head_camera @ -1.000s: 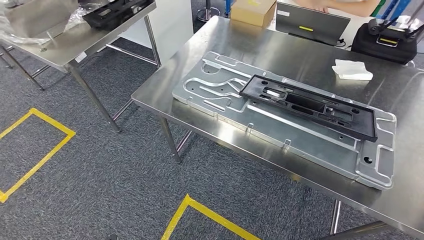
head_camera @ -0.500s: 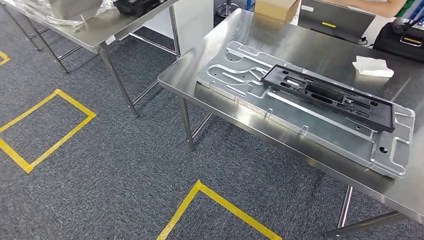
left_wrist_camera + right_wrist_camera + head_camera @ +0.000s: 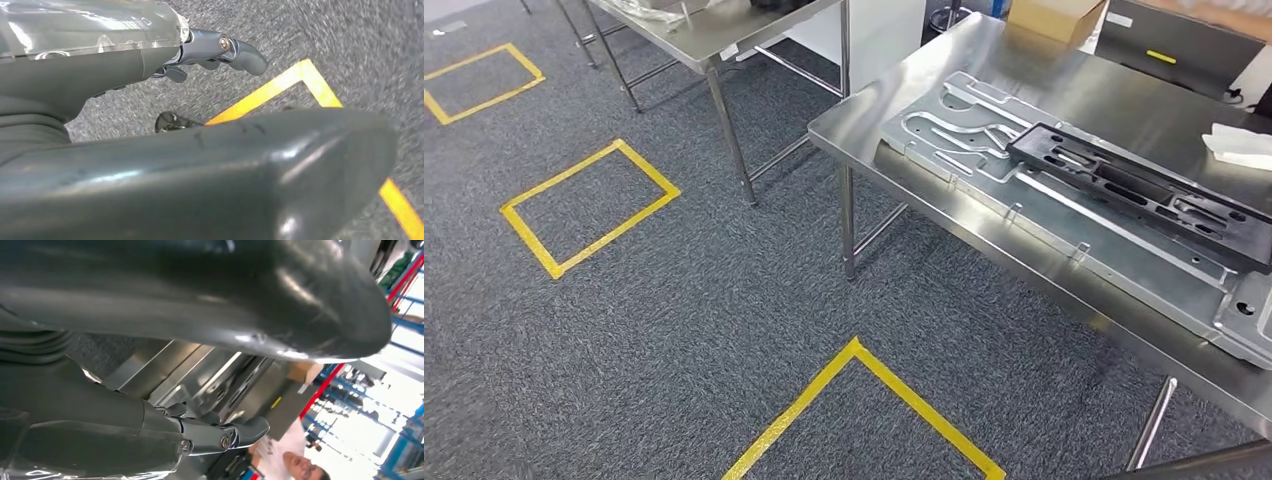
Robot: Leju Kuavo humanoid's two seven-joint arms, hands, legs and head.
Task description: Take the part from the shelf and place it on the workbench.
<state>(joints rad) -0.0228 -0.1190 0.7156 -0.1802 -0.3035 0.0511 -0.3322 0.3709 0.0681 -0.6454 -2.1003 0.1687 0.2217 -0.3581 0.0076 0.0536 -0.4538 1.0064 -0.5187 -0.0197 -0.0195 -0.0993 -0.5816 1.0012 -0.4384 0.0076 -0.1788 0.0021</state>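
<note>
A long black frame-like part (image 3: 1154, 195) lies on a silver machined plate (image 3: 984, 150) on the steel workbench (image 3: 894, 95) at the right of the head view. My left hand (image 3: 125, 75) hangs over the grey carpet, its fingers (image 3: 240, 52) spread out and holding nothing. My right hand (image 3: 150, 430) hangs beside the workbench, its fingers (image 3: 235, 435) also apart and empty. The silver plate (image 3: 200, 380) appears behind that hand.
A second steel table (image 3: 714, 45) stands at the upper left. A cardboard box (image 3: 1054, 15), a grey case (image 3: 1179, 40) and a white cloth (image 3: 1239, 145) sit at the workbench's far side. Yellow tape squares (image 3: 589, 205) mark the carpet. A person (image 3: 300, 467) is beyond the bench.
The whole picture has shifted right and up, so the camera has turned left. The black part and the plate keep their place on the workbench.
</note>
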